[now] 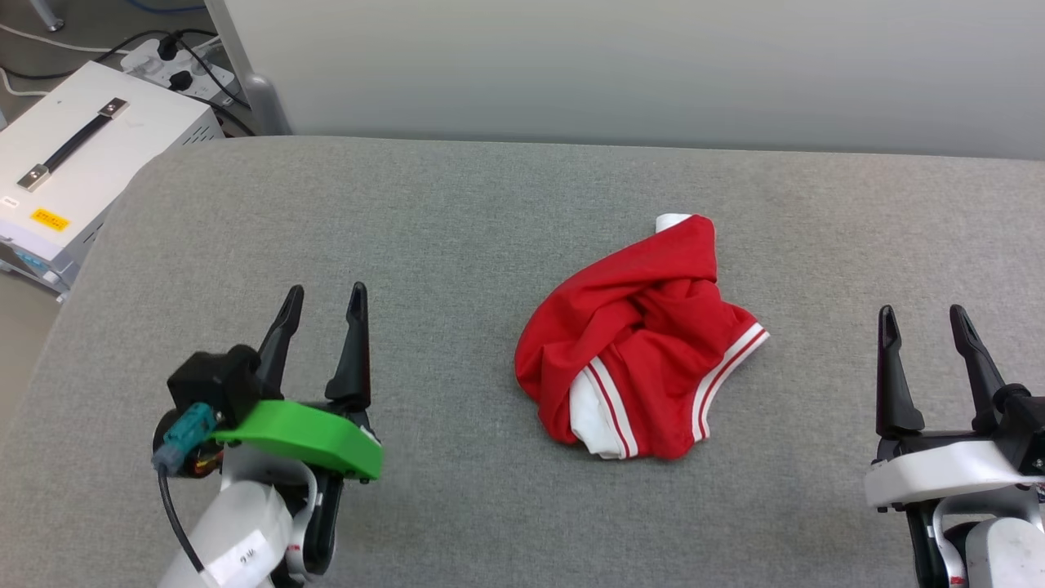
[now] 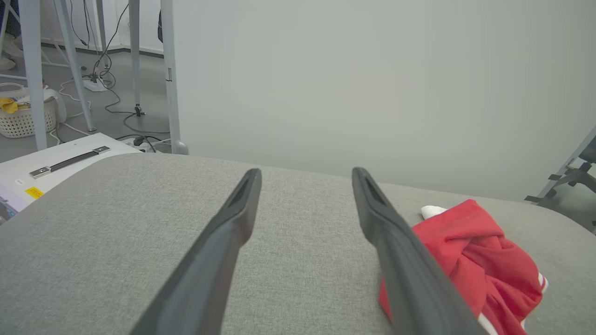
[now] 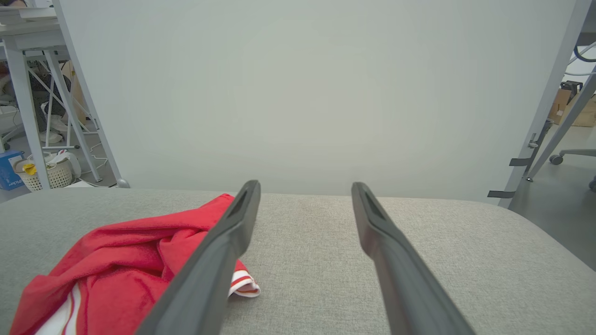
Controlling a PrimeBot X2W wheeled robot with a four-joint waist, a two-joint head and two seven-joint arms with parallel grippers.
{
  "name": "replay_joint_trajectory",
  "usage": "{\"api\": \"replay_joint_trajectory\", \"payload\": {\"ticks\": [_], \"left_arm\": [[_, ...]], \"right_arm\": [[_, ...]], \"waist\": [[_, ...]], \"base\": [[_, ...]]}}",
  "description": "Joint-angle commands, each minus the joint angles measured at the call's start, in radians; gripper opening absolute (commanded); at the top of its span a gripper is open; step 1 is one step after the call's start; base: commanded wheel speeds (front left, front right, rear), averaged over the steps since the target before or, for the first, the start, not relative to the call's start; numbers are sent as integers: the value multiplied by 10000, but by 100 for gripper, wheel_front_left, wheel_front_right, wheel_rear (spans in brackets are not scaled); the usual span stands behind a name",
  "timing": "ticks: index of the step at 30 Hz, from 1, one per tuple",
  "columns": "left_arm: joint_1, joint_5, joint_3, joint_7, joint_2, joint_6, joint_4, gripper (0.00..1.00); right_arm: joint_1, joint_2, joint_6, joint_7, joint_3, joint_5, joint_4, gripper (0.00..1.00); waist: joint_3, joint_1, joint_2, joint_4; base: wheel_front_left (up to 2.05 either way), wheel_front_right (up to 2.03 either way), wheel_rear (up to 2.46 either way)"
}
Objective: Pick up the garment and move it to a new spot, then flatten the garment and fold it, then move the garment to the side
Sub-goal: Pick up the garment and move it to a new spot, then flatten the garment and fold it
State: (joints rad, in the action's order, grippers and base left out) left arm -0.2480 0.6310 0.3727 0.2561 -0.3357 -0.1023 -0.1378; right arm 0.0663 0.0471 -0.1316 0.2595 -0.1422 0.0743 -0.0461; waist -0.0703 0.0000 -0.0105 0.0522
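A grey fabric-covered tabletop (image 1: 457, 212) with rounded corners runs across the head view, backed by a plain pale grey wall panel (image 1: 637, 65). Off its far left corner stands a white box (image 1: 139, 131) with a black strap handle and a small yellow label. Beyond the box, a white power strip (image 1: 175, 65) with black plugs lies on the floor.

A crumpled red jersey T-shirt (image 1: 637, 351) with white sleeves and red-and-white striped trim lies bunched in a heap on the tabletop. It is a little right of the middle, between the two arms and well apart from both. A white sleeve end pokes out at its far edge, and striped cuffs show at its near and right sides.

The left hand (image 1: 325, 292), on a wrist with a bright green plastic cover (image 1: 310, 437), is at the lower left, its two long dark fingers spread apart and empty. The right hand (image 1: 921, 312), at the lower right, also has its fingers apart and grips nothing.

In the left wrist view the left hand (image 2: 306, 172) points toward the wall, and the T-shirt (image 2: 470, 251) lies to the right, partly behind one finger. In the right wrist view the right hand (image 3: 305, 184) points the same way, and the T-shirt (image 3: 125, 251) lies to the left, partly behind one finger. A white woven basket (image 2: 23, 123) sits on the floor.
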Motion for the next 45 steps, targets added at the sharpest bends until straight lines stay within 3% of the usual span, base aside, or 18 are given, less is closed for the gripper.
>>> {"api": "replay_joint_trajectory", "payload": {"ticks": [1,9,14,19,22,26,34,41,42,43,45], "left_arm": [[416,-472,-368,55,334,165,233,100],[1628,-2302,-1735,56,1570,1321,483,100],[1638,-2928,-2188,56,2084,1843,280,100],[1559,-3244,-2427,56,2354,2095,182,100],[1448,-3351,-2615,56,2467,2184,152,100],[1328,-3501,-2722,56,2570,2260,48,100],[960,-3543,-2663,57,2737,2320,-48,100],[880,-3496,-2617,57,2797,2327,-105,100],[888,-3499,-2632,57,2802,2327,-126,100],[902,-3503,-2655,57,2805,2327,-141,100],[940,-3507,-2688,57,2812,2328,-166,100]], "right_arm": [[-118,31,9,23,31,-91,49,100],[-71,31,9,23,227,-375,283,100],[-20,31,9,-97,1174,-779,-192,100],[713,798,9,-2296,3300,-723,-1102,100],[1365,1540,9,-4168,4665,161,-1470,100],[2190,2206,9,-6282,5722,1528,-1651,100],[3273,2947,9,-9037,6456,2756,-2108,100],[3310,3240,9,-9785,6663,2979,-2876,100],[3255,3246,9,-9845,6639,3024,-2949,38],[3200,3257,9,-9897,6648,3060,-2983,1],[3067,3308,9,-10026,6691,3139,-2987,0]], "waist": [[26,0,105,20],[43,0,105,118],[-48,0,105,313],[-344,0,105,490],[-521,0,105,660],[-777,0,105,958],[-1310,0,105,1608],[-1400,0,105,1740],[-1369,0,105,1718],[-1326,0,105,1684],[-1208,0,105,1591]], "base": [[0,0,0],[0,0,0],[0,0,0],[0,0,0],[0,0,0],[0,0,0],[0,0,0],[0,0,0],[0,0,0],[0,0,0],[0,0,0]]}}
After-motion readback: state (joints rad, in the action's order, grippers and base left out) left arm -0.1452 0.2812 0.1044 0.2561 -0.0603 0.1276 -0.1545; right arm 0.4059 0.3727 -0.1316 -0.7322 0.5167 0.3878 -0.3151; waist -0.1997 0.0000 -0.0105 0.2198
